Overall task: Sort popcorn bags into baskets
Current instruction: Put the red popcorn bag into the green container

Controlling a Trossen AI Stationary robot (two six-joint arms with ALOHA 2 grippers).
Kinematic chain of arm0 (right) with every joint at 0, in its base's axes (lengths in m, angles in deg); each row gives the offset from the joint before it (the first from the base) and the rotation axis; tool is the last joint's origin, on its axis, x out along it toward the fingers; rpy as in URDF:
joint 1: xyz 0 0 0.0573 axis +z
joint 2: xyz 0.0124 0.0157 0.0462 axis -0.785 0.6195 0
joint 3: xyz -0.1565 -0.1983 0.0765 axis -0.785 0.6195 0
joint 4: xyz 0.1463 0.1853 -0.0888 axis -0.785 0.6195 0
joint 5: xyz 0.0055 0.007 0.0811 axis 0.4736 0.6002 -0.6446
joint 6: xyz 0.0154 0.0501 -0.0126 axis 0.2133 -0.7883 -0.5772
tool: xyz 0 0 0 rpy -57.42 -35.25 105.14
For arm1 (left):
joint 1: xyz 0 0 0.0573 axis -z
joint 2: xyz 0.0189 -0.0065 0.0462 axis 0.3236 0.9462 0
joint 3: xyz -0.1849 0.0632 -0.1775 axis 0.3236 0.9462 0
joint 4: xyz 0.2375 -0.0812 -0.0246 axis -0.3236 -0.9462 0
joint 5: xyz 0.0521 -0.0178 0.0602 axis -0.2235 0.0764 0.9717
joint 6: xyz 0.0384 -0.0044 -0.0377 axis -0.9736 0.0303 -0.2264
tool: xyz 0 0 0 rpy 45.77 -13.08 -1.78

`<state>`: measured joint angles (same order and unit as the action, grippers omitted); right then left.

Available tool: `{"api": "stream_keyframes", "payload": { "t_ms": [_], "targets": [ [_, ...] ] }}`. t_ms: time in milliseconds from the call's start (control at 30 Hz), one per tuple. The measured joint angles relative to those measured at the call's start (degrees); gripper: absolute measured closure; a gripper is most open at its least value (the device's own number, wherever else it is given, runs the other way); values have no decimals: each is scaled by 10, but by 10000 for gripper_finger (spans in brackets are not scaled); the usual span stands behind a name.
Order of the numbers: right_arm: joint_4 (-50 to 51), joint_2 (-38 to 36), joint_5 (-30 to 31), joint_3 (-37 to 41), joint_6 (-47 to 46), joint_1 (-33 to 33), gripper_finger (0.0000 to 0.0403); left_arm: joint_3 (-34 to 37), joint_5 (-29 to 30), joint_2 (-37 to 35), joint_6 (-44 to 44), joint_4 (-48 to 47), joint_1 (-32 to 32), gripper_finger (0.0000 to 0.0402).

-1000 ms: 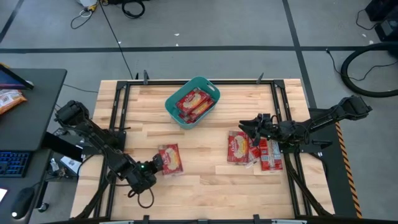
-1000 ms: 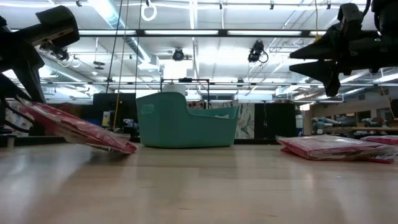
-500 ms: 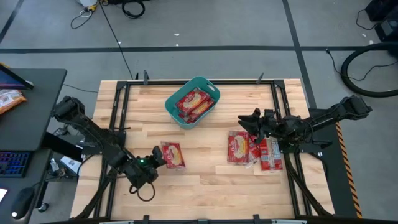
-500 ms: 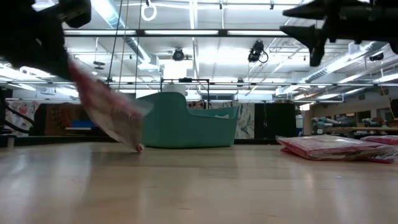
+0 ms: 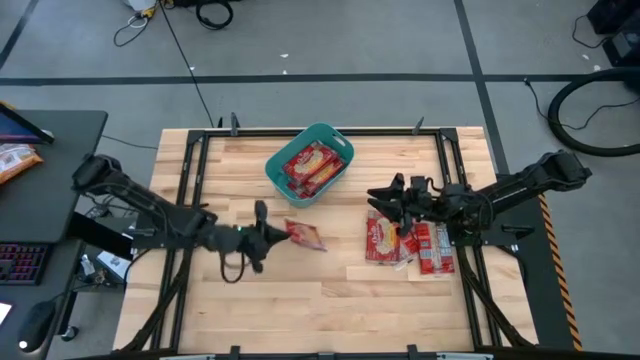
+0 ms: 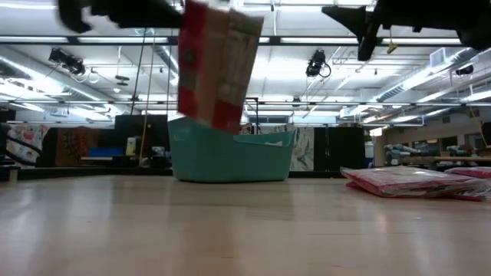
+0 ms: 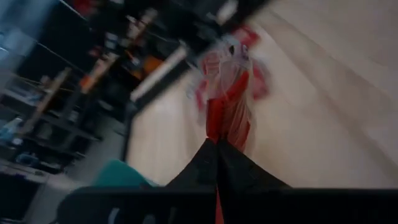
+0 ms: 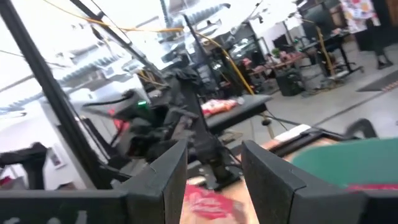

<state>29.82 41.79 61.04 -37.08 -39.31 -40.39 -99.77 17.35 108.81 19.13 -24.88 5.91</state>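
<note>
My left gripper (image 5: 268,234) is shut on one red popcorn bag (image 5: 305,235), high over the table's middle-left; in the low view the bag (image 6: 219,65) hangs in front of the teal basket (image 6: 230,157). The basket (image 5: 275,168) stands near the far edge with red bags (image 5: 310,166) inside. Two more groups of red bags (image 5: 383,238) (image 5: 434,248) lie flat on the table at the right. My right gripper (image 5: 380,197) hovers open above them, touching nothing; its fingers (image 8: 168,174) stand apart. My left gripper pinches the bag between its two shut fingers (image 7: 217,158) at one edge (image 7: 225,127), coming level from the table's left. The bag is lifted clear of the table and stands on edge beyond the fingertips, its far end (image 5: 318,243) free.
Dark frame rails (image 5: 190,180) run along the table's left and right sides (image 5: 462,170). An orange-and-white snack bag (image 5: 15,160) lies on the side desk at the left. Bare wood (image 5: 330,290) spreads along the near edge and between the arms.
My left gripper has risen and swung toward the table's right and far edge, carrying the bag. The bag, first propped with one edge on the wood, is now lifted clear and turned on edge. My right gripper has risen and drifted a little toward the left.
</note>
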Motion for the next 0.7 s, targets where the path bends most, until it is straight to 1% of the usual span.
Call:
{"api": "stream_keyframes", "payload": {
  "t_ms": [133,300,433,567,633,700],
  "targets": [
    [-2,-1,-21,-13,7,2,245,0,-47,-7,-47,72,-77,401],
    [6,8,-22,-16,19,3,245,-1,-175,1,-50,162,-183,401],
    [2,23,-20,-16,19,2,245,-1,-247,17,-87,210,-276,401],
    [-5,39,-19,-16,19,2,245,-1,-324,37,-115,231,-373,401],
    [-11,45,-19,-16,20,2,245,0,-374,51,-122,237,-423,401],
    [-24,50,-19,-16,21,2,245,-1,-434,78,-137,263,-468,401]
  ]
}}
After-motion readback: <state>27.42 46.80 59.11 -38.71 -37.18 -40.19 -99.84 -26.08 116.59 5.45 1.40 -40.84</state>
